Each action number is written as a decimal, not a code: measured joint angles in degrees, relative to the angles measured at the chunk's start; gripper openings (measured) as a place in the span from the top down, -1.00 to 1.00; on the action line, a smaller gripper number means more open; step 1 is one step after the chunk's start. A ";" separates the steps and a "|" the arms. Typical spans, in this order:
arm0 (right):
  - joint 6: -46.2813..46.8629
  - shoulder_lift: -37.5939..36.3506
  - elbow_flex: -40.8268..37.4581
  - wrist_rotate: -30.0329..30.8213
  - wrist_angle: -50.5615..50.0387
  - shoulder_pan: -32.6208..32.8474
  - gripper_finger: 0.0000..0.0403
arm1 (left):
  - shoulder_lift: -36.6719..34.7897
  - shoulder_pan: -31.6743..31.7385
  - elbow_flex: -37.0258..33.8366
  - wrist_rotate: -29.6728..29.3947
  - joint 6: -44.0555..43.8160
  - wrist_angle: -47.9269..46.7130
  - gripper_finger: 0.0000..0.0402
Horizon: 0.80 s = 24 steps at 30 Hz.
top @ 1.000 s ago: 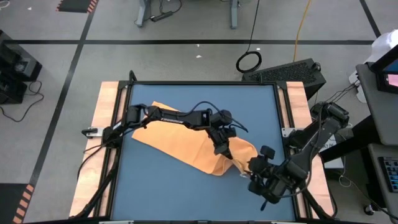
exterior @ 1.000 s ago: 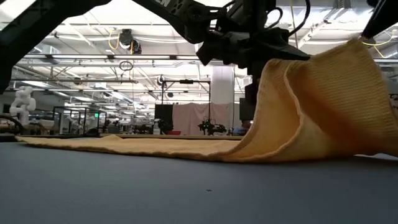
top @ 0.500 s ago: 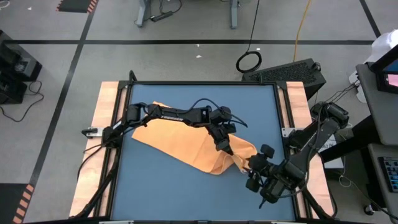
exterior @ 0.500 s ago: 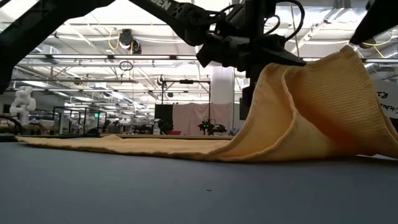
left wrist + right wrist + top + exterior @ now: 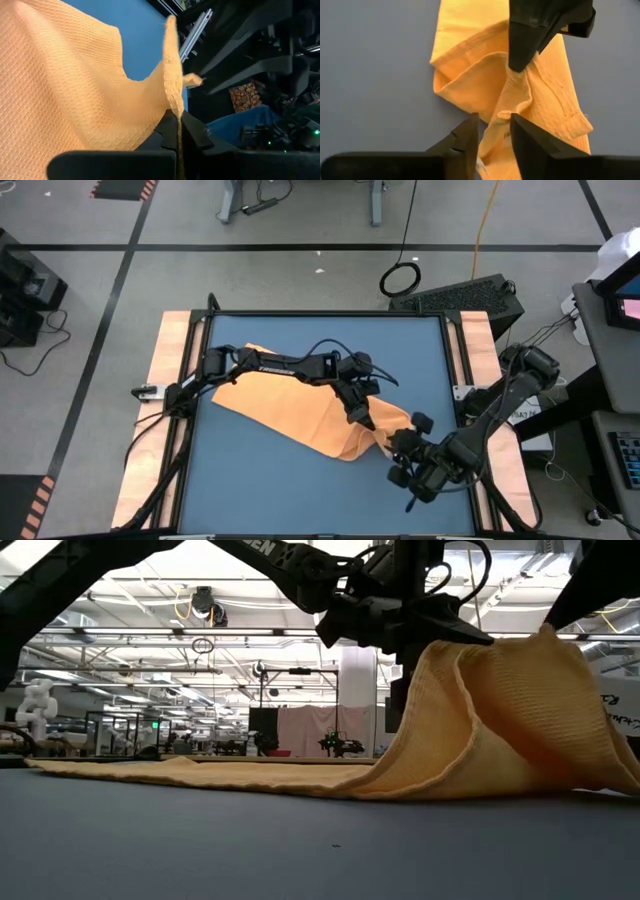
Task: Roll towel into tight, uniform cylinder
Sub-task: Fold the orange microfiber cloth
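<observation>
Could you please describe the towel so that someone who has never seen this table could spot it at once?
Look at the blue table framed by pale wooden side rails. The towel lies across its middle, under the left arm, its near end lifted and pinched by the left gripper, with the right gripper beside it. It is the only fabric: plain orange-yellow cloth.

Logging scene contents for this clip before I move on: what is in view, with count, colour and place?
towel: one, orange-yellow, on the mat, mostly flat, right end lifted into a peak
mat: one, blue, covering the table top
table: one, pale wood edges showing at both sides
left gripper: one, dark, shut on the towel's raised edge
right gripper: one, dark, at the towel's right end, fingers either side of a fold with a gap showing
</observation>
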 joint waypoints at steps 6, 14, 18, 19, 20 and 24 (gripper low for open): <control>0.59 2.50 -0.02 -1.08 0.65 -1.77 0.60 | 0.02 -0.04 0.00 0.02 0.03 -0.01 0.99; 9.04 2.32 -0.04 -3.94 -0.20 -1.32 0.28 | 0.02 -0.04 0.00 0.07 0.28 -0.04 0.99; 9.54 2.32 -0.04 -4.46 -0.28 -0.94 0.13 | 0.02 -0.04 0.00 0.09 0.28 -0.04 0.99; 9.02 2.32 -0.04 -4.27 -0.26 -0.94 0.11 | 0.02 -0.04 0.00 0.09 0.24 -0.02 0.99; 8.57 2.32 -0.04 -3.87 -0.31 -0.96 0.11 | 0.02 -0.09 0.00 0.09 0.24 -0.02 0.99; 7.93 2.32 -0.04 -0.23 0.11 -1.57 0.28 | 0.03 -0.38 0.00 0.32 0.01 -0.02 0.99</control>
